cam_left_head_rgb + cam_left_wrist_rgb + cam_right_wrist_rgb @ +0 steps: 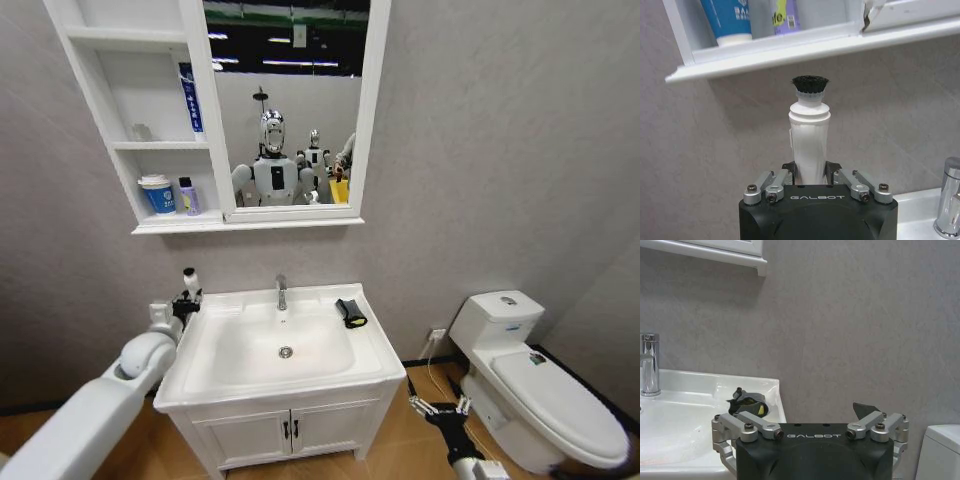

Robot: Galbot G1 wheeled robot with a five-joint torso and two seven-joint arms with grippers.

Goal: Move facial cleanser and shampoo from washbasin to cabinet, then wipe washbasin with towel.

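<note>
One white bottle [809, 145], black-capped, stands upright clenched in the left gripper [810, 176].

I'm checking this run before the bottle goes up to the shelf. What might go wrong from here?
The left gripper clamps the white brush-capped bottle only at its base, so it might tilt or slip while lifted. The cabinet ledge hangs just above the black brush tip; rising straight up could strike it. The bottom niche already holds a blue cup and a purple bottle, which placing might topple. The right gripper sits low beside the vanity.
</note>
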